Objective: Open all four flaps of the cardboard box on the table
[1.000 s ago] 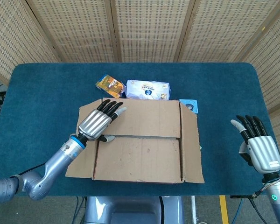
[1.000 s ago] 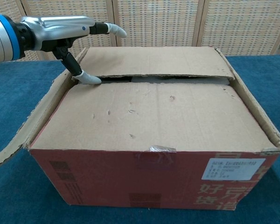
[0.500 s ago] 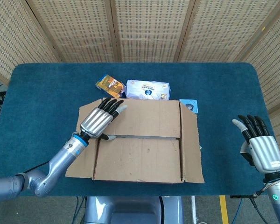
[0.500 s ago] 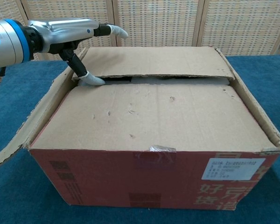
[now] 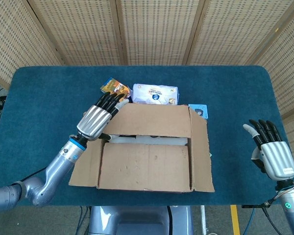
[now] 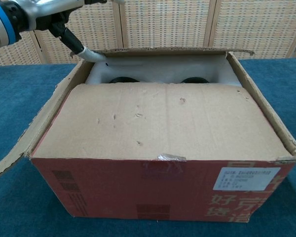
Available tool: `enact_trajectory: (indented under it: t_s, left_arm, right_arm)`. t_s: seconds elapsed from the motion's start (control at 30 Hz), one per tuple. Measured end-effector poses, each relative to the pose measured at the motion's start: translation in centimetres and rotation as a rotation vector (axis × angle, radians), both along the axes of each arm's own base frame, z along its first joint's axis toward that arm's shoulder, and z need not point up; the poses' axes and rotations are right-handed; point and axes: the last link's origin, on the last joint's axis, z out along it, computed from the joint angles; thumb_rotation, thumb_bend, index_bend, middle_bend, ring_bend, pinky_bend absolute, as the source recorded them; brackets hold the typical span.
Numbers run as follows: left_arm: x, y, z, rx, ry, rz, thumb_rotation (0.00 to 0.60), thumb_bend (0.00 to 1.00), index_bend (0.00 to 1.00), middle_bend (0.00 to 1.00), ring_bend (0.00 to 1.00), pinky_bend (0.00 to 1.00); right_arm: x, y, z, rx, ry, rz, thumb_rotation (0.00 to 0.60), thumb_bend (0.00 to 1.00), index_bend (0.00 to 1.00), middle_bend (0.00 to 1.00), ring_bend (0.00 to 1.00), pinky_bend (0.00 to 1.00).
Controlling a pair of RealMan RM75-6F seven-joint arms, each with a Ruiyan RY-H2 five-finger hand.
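The cardboard box (image 5: 147,169) stands mid-table, its red front wall (image 6: 158,192) toward me. My left hand (image 5: 99,117) is at the far flap's (image 5: 152,121) left corner, thumb hooked under the flap's edge (image 6: 187,50) and fingers stretched out above it. That flap is raised, uncovering white foam (image 6: 158,69) with dark round shapes. The near flap (image 6: 163,121) lies flat over the box. The left side flap (image 6: 39,128) slopes outward and the right side flap (image 6: 266,108) is folded out. My right hand (image 5: 270,152) hovers at the table's right edge, fingers apart, holding nothing.
Behind the box lie an orange packet (image 5: 115,88), a white bag (image 5: 155,94) and a small blue item (image 5: 198,109). The blue table (image 5: 44,98) stretches bare to the left and right of the box. Perforated screens stand behind it.
My left hand has risen and drawn back toward the far left corner, lifting the far flap from flat. The gap between the two long flaps has widened, exposing the foam. The right hand barely moved.
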Motion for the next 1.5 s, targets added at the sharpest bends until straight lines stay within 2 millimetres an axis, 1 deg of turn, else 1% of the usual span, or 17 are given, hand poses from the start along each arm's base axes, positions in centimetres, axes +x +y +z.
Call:
enact_trajectory:
  t_s: [0.1, 0.2, 0.37, 0.5, 0.77, 0.9, 1.0, 1.13, 1.27, 1.5]
  left_arm:
    - [0.2, 0.6, 1.3, 0.042, -0.023, -0.009, 0.513, 0.21, 0.02, 0.0, 0.0, 0.0]
    - [0.5, 1.4, 2.2, 0.074, -0.035, -0.013, 0.512, 0.21, 0.02, 0.0, 0.0, 0.0]
    - [1.2, 3.0, 3.2, 0.131, -0.028, -0.024, 0.513, 0.21, 0.02, 0.0, 0.0, 0.0]
    - [2.2, 4.5, 3.8, 0.181, -0.009, -0.046, 0.513, 0.21, 0.02, 0.0, 0.0, 0.0]
    - [4.0, 7.2, 3.7, 0.276, 0.083, -0.066, 0.512, 0.21, 0.0, 0.0, 0.0, 0.0]
    - [5.0, 8.6, 3.1, 0.325, 0.14, -0.075, 0.513, 0.21, 0.0, 0.0, 0.0, 0.0]
    - [5.6, 9.3, 2.5, 0.335, 0.157, -0.069, 0.513, 0.21, 0.0, 0.0, 0.0, 0.0]
    - [5.9, 10.0, 1.9, 0.34, 0.165, -0.039, 0.511, 0.21, 0.0, 0.0, 0.0, 0.0]
    - [6.1, 10.1, 1.6, 0.32, 0.141, -0.018, 0.514, 0.23, 0.0, 0.0, 0.0, 0.0]
    - [6.0, 9.6, 3.0, 0.313, 0.126, -0.008, 0.515, 0.25, 0.0, 0.0, 0.0, 0.0]
  right_arm:
    - [0.0, 0.0, -0.1, 0.003, 0.0, 0.001, 0.6, 1.0, 0.13, 0.09, 0.0, 0.02]
    - [0.1, 0.0, -0.1, 0.003, 0.0, 0.003, 0.6, 1.0, 0.13, 0.09, 0.0, 0.02]
    - [0.0, 0.1, 0.0, 0.0, 0.0, -0.001, 0.6, 1.0, 0.13, 0.09, 0.0, 0.02]
    - [0.0, 0.1, 0.1, -0.002, 0.002, -0.004, 0.6, 1.0, 0.13, 0.09, 0.0, 0.02]
    - [-0.2, 0.1, 0.3, -0.006, 0.005, -0.009, 0.6, 1.0, 0.13, 0.09, 0.0, 0.02]
    - [-0.2, 0.1, 0.4, -0.01, 0.007, -0.013, 0.6, 1.0, 0.13, 0.09, 0.0, 0.02]
    - [-0.3, 0.1, 0.5, -0.012, 0.01, -0.015, 0.6, 1.0, 0.13, 0.09, 0.0, 0.02]
    - [-0.3, 0.3, 0.6, -0.014, 0.012, -0.02, 0.6, 1.0, 0.13, 0.09, 0.0, 0.02]
    - [-0.4, 0.3, 0.7, -0.019, 0.011, -0.025, 0.6, 1.0, 0.13, 0.09, 0.0, 0.02]
    - [-0.1, 0.3, 0.5, -0.012, 0.008, -0.012, 0.6, 1.0, 0.13, 0.09, 0.0, 0.02]
